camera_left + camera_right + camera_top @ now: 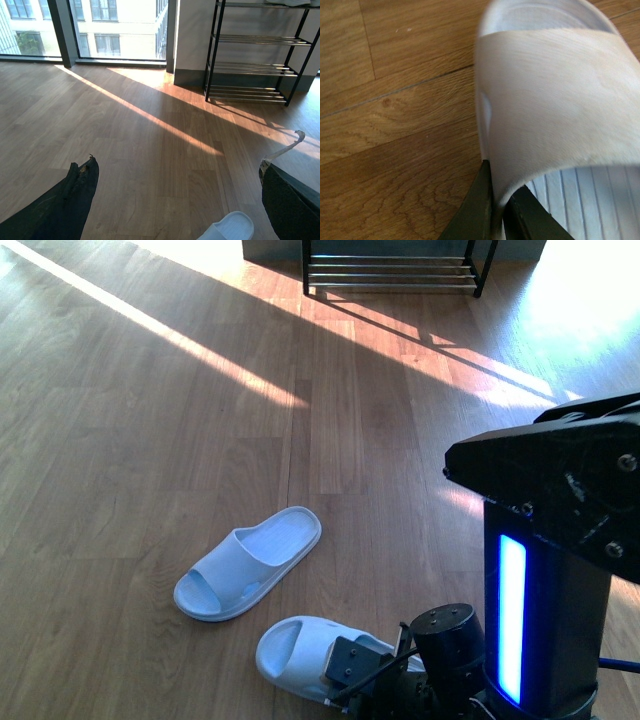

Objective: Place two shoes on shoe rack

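Observation:
The two shoes here are light blue slide sandals on the wood floor. One sandal (250,562) lies free, and its tip (230,227) shows between my left gripper's fingers. My left gripper (177,200) hangs open above the floor with nothing in it. The other sandal (300,652) lies nearer to me, and my right gripper (375,675) is shut on it. In the right wrist view the right gripper (498,210) pinches the side edge of the sandal's strap (555,100) between its fingers. The shoe rack (390,270), black-framed with chrome rods, stands far ahead by the wall (255,65).
My right arm's black housing (550,570) with a lit blue strip fills the lower right of the front view. Sunlit wood floor (300,420) stretches between the sandals and the rack. Tall windows (100,30) stand left of the rack.

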